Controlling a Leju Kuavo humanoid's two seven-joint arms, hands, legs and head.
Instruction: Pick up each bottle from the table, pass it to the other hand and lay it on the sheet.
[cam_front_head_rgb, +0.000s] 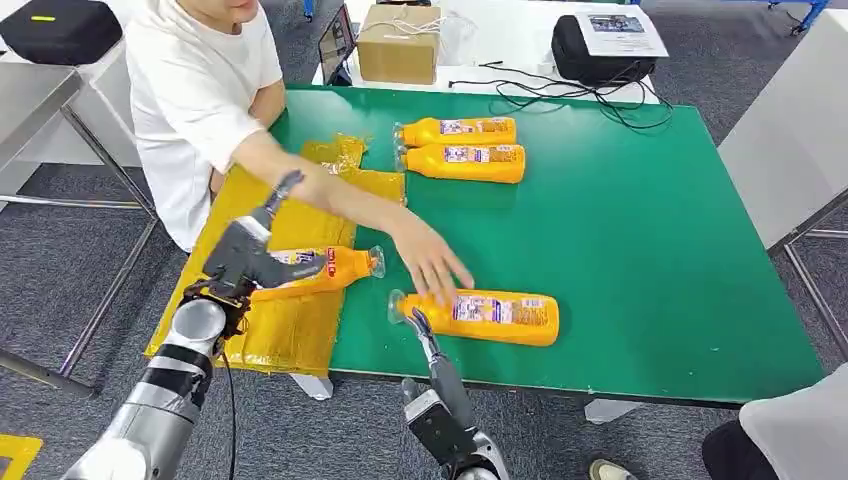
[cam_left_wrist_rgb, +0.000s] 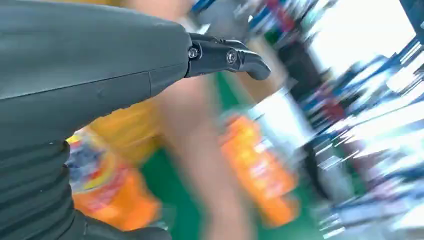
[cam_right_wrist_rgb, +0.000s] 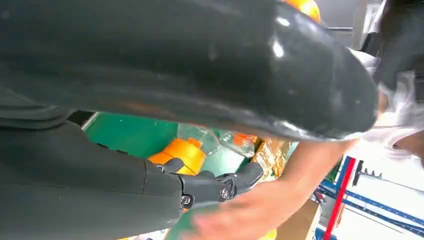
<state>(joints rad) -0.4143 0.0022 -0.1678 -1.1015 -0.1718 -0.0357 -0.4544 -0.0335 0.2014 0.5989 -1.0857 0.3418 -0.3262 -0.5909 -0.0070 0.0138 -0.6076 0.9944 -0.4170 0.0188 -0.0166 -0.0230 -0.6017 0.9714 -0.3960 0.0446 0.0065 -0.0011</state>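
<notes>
My left hand (cam_front_head_rgb: 243, 262) is open near an orange bottle (cam_front_head_rgb: 325, 271); the bottle lies sideways just over the yellow sheet (cam_front_head_rgb: 290, 335), cap toward the table's middle. The left wrist view shows this bottle (cam_left_wrist_rgb: 107, 195) clear of the palm, with one finger (cam_left_wrist_rgb: 225, 55) stretched out straight. A second bottle (cam_front_head_rgb: 485, 316) lies near the table's front edge. My right hand (cam_front_head_rgb: 432, 385) is open below it, a finger reaching up beside the cap (cam_right_wrist_rgb: 186, 154). A person's hand (cam_front_head_rgb: 432, 262) hovers over that bottle's neck.
Two more orange bottles (cam_front_head_rgb: 458, 130) (cam_front_head_rgb: 466, 162) lie side by side at the back of the green table (cam_front_head_rgb: 650, 250). The person sits at the left, their arm (cam_left_wrist_rgb: 200, 150) stretched across the sheet. A cardboard box (cam_front_head_rgb: 398, 44) and a black bag (cam_front_head_rgb: 590, 50) stand behind.
</notes>
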